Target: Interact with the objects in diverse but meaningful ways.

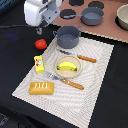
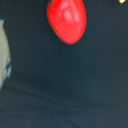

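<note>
A: Hovering over the far corner on the exterior view's left, the hand [image 1: 44, 27] is sitting above the black desk [image 1: 15, 55], just beyond the red tomato [image 1: 41, 44]. Can you read the fingers?

B: No. The white wrist housing is covering most of the hand in the exterior view, and the wrist view is not making the finger spacing clear, so I cannot tell whether the hand is wide or narrow. Nothing is visibly held.

A: Tomato position?

B: It is lying on the bare desk, just off the striped mat [image 1: 95, 85], on the exterior view's left of the nearer grey-blue pot [image 1: 67, 36]. In the wrist view the tomato [image 2: 66, 20] is looking egg-shaped, its long axis running nearly along the picture's vertical, slightly tilted.

A: Elongated items on the mat?

B: The yellow banana [image 1: 68, 65] is resting in a small bowl [image 1: 68, 71] mid-mat, long axis running roughly across the exterior view, ends curving down. The bread loaf [image 1: 41, 88] is lying at the near corner, long axis also roughly across the view. The yellow packet [image 1: 39, 63] is sitting near the mat's edge, long axis running toward and away from the camera.

A: Second pot?

B: It is standing [image 1: 92, 16] on the tan board [image 1: 112, 30] at the back, well apart from the hand. The fork [image 1: 66, 81] and knife [image 1: 80, 57] are lying on either side of the bowl.
</note>
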Robot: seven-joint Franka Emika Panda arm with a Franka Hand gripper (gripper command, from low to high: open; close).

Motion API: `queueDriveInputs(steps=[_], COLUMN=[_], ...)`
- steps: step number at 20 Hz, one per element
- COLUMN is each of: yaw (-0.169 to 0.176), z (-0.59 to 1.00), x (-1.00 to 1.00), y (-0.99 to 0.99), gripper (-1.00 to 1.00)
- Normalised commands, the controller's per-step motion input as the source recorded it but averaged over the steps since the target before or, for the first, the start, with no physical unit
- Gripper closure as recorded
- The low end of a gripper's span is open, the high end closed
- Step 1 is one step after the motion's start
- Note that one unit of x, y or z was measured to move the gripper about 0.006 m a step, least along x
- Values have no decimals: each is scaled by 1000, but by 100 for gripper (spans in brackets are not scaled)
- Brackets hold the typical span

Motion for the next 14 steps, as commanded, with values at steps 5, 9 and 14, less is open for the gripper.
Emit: queueDriveInputs(steps=[5, 9, 14], yaw=[142, 69, 59], z=[-354, -353, -387], x=[-294, -127, -173], y=[-46, -29, -32], gripper=[-100, -100, -100])
